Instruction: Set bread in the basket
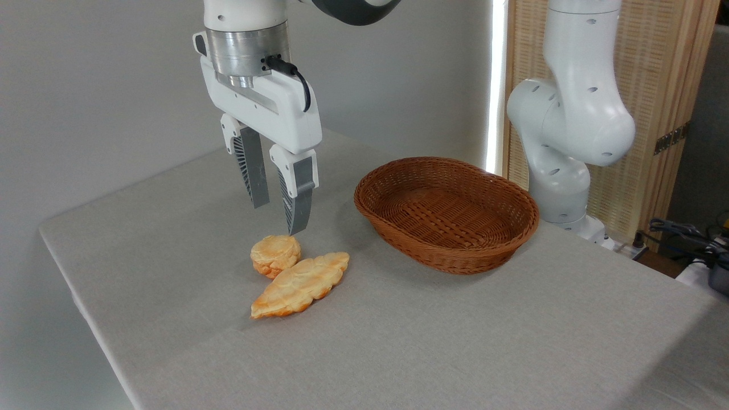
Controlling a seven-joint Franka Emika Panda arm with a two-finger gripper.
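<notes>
Bun (275, 254) sits on the table (398, 341), left of centre, touching the upper-left end of a longer leaf-shaped pastry (300, 285) lying diagonally in front of it. Gripper (279, 219) hangs well above the bun, pointing down, fingers (298, 196) parted with a clear gap, holding nothing; nearer fingertip is well clear of the bun's top, contact not evident. Basket (447, 212) is to the right, apart from both breads, nothing inside. Arm base (561, 188) stands behind the basket.

No readable text, label, brand, number or sign appears anywhere.
</notes>
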